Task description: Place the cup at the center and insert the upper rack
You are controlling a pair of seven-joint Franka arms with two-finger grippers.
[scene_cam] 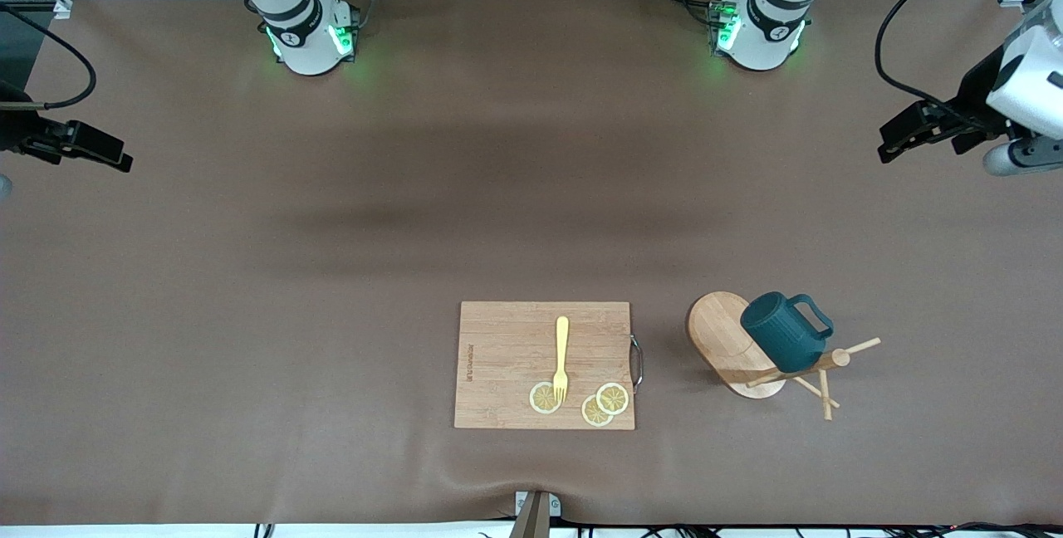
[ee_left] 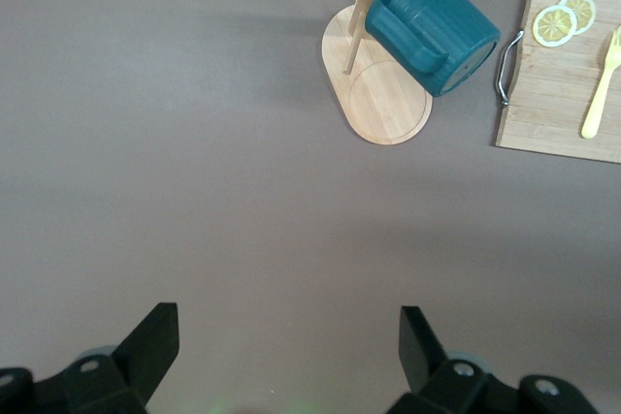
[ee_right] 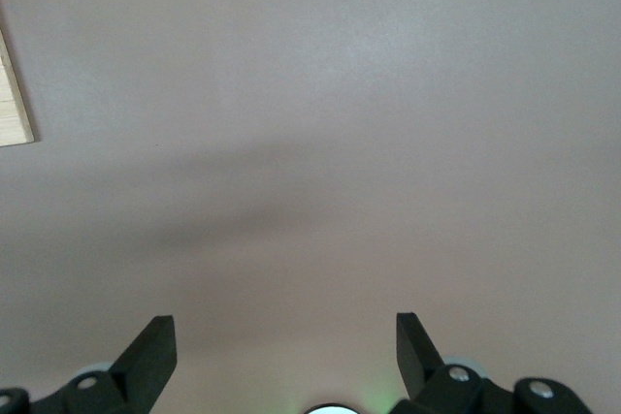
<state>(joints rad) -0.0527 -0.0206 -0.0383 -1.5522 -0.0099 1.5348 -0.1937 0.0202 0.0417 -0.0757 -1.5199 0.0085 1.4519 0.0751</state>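
At the right arm's end of the table, the right gripper [ee_right: 284,356] hangs up over bare brown tabletop [scene_cam: 332,272], fingers [ee_right: 147,351] spread wide with nothing between them. That arm waits.

Moving along, the wooden cutting board [scene_cam: 507,339] lies near the front camera's edge, a yellow fork [scene_cam: 561,358] flat on it, its tines among three lemon slices [scene_cam: 613,398]. A metal handle [scene_cam: 637,362] sits on the board's edge that faces the mug tree.

Just beside the board, toward the left arm's end, the upper rack [scene_cam: 731,339] stands on its oval base, and the cup [scene_cam: 784,332], dark teal, hangs tilted on its pegs above that base.

And out at the table's edge, the left gripper [ee_left: 289,356] hovers over open tabletop, well apart from the rack, fingers [ee_left: 417,341] wide and empty.
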